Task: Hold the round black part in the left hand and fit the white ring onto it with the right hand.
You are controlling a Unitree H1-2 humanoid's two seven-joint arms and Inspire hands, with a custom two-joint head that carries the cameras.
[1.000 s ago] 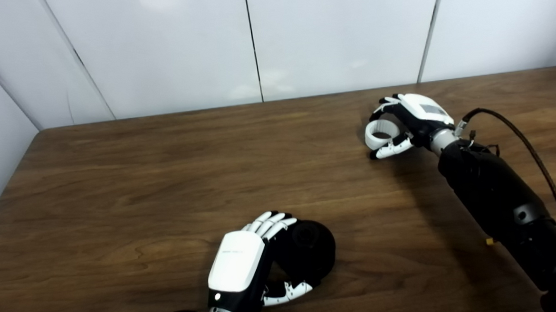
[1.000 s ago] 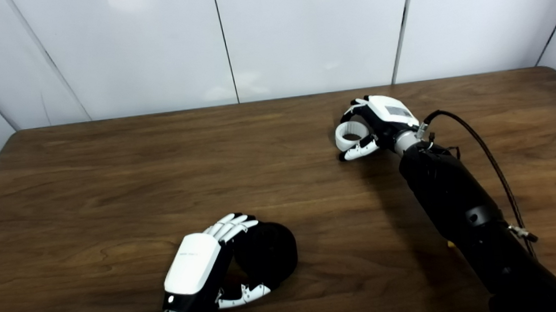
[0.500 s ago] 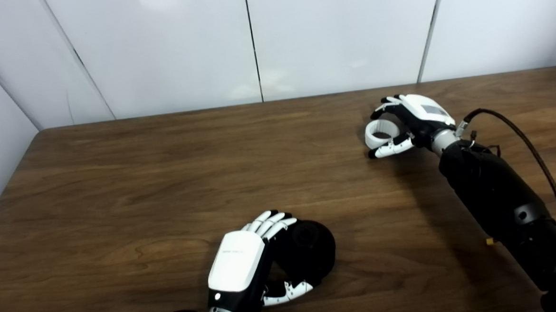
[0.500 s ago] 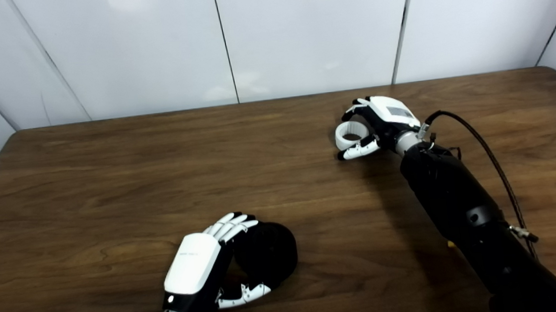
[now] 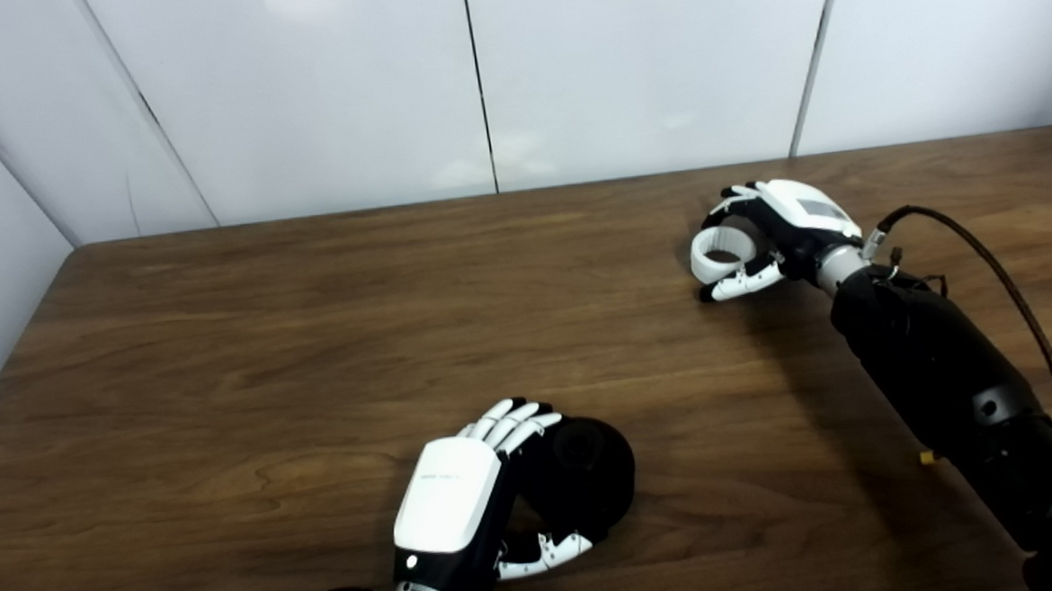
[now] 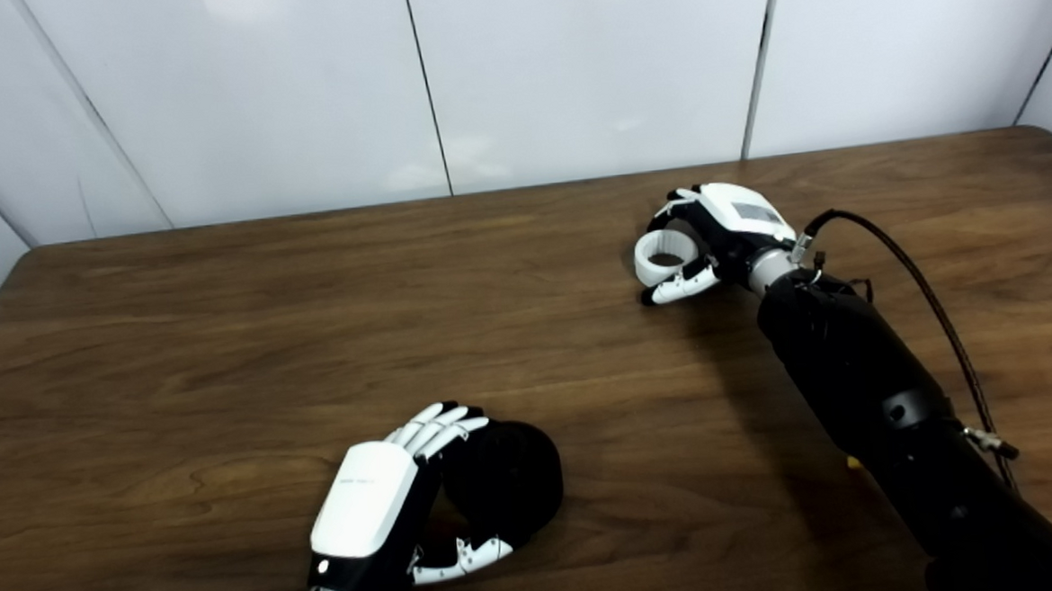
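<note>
Inspector: How is the fit best made?

Assessor: The round black part (image 5: 581,477), a squat matte drum with a raised hub, is grasped by the left hand (image 5: 465,510). The white ring (image 5: 722,256), a thick smooth band well beyond the part to its far right, is gripped by the right hand (image 5: 779,228). It is best carried level and centred over the hub before being pressed.

Near the tabletop's (image 6: 223,347) front edge, the round black part (image 6: 504,486) is gripped by the left hand (image 6: 371,511). Toward the back edge, well apart, the white ring (image 6: 664,259) is enclosed by the right hand (image 6: 712,236).
</note>
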